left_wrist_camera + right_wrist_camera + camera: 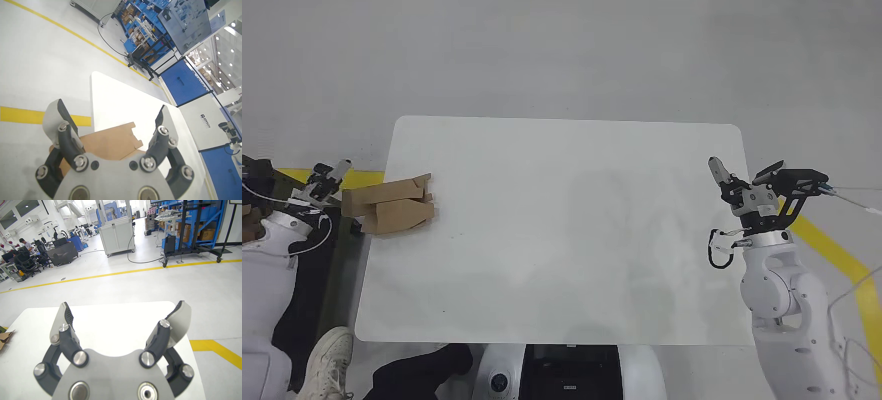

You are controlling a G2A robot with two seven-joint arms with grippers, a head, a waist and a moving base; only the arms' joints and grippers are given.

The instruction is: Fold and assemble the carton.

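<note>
A brown, partly folded carton [392,206] lies at the left edge of the white table [572,250], overhanging it a little. My left gripper [330,174] hovers just off that edge, beside the carton, open and holding nothing. In the left wrist view the carton [109,144] lies below and beyond the open gripper [111,113]. My right gripper [745,175] is open over the table's right edge, far from the carton. In the right wrist view the gripper [122,309] is open and bare, and the carton [5,338] sits at the far side of the table.
Grey floor with yellow line tape [827,250] surrounds the table. A person's shoe [327,362] and dark trouser leg [417,372] show near the table's front left corner. The table's middle is bare white surface.
</note>
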